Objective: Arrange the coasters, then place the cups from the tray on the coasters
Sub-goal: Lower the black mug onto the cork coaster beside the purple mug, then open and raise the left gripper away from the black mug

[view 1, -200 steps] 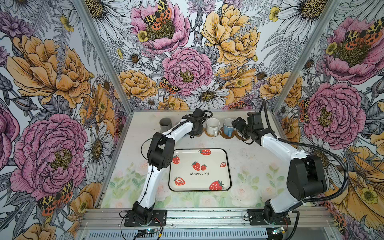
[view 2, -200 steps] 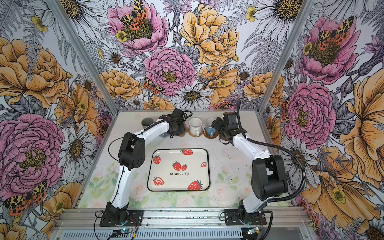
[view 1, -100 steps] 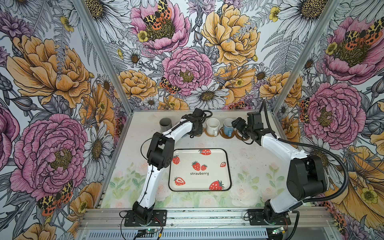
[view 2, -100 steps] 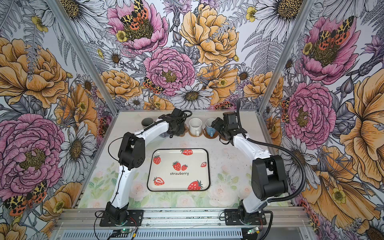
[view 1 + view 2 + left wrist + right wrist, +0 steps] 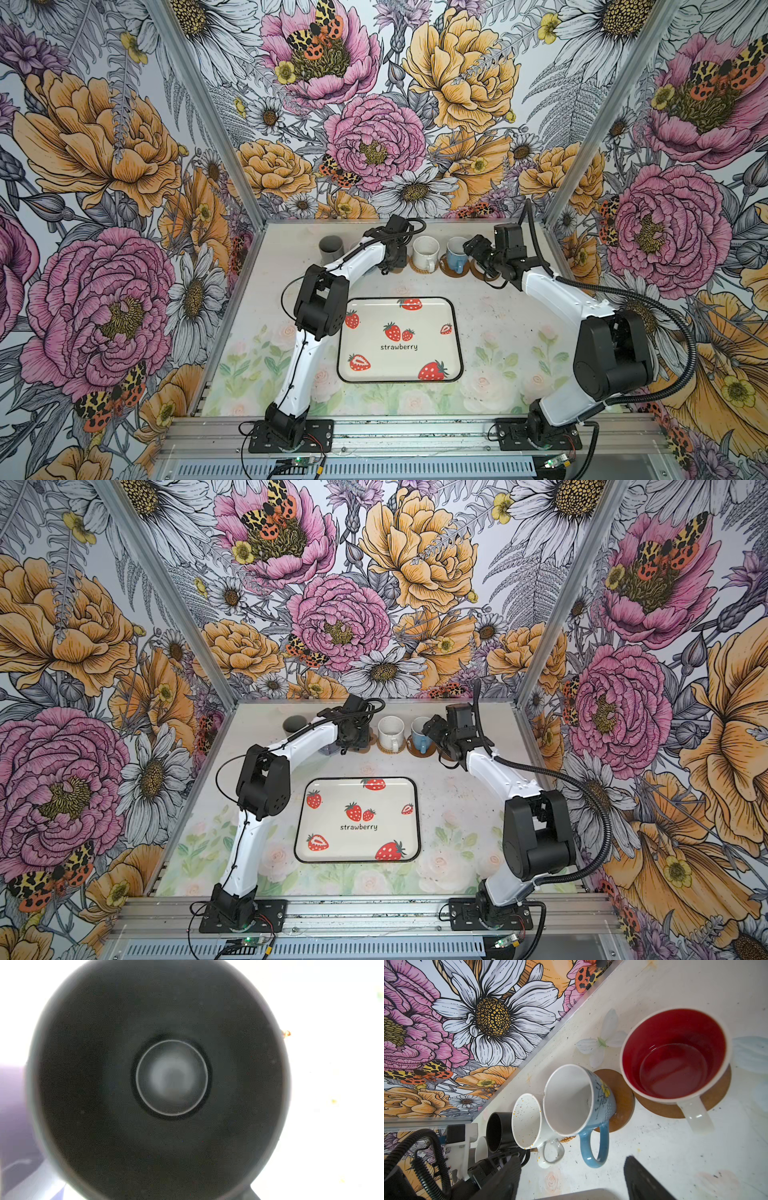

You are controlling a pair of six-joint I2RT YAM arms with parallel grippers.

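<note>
The strawberry tray (image 5: 453,332) lies empty mid-table. Cups stand in a row along the back edge. The right wrist view shows the white cup with red inside (image 5: 675,1053) on a dark brown coaster (image 5: 716,1097), the light blue cup (image 5: 571,1099) on another brown coaster (image 5: 623,1101), the white speckled cup (image 5: 527,1120) and the black cup (image 5: 497,1132). My left gripper (image 5: 392,259) hangs right over the black cup (image 5: 172,1078), which fills its wrist view and hides the jaws. My right gripper (image 5: 571,1180) is open and empty, just in front of the cups.
A tall grey cup (image 5: 331,247) stands at the row's left end. A lavender cup (image 5: 12,1105) sits beside the black one, under the left arm. The back wall runs close behind the row. A woven rattan coaster (image 5: 424,269) peeks from under the speckled cup.
</note>
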